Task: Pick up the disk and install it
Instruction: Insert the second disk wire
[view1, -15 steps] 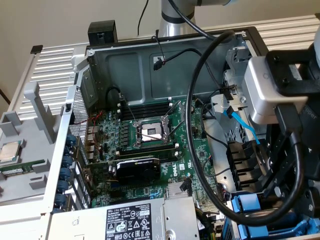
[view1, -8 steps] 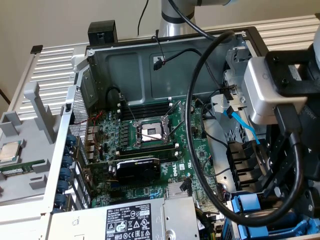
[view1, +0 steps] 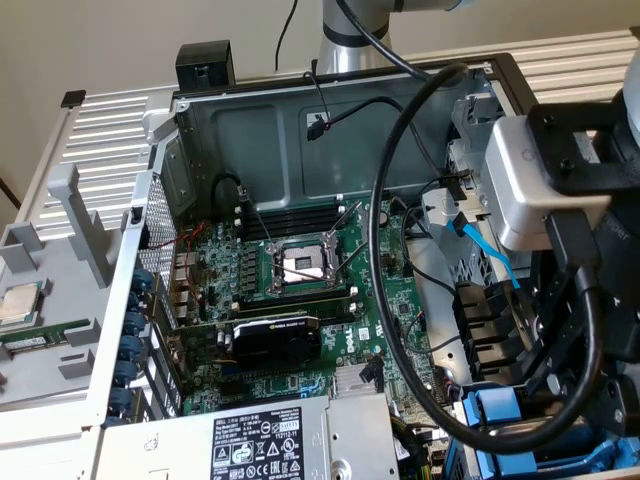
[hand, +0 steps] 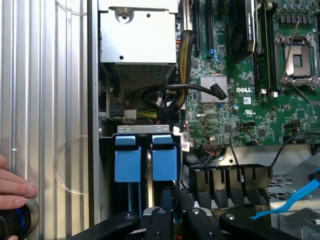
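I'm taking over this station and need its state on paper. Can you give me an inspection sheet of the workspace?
Surface: ribbed metal bench under an open PC case.
Job's things: blue carriers sit side by side in the drive bay; no disk can be made out in them.
Clutter: loose CPU chip on a grey tray at the exterior view's left.
Gripper: gripper shut, just above the blue carriers; whether it grips anything cannot be told.
Cables: thick black cable loops over the motherboard; a blue cable by the bay.
Surroundings: a hand rests on a round knob beside the case.
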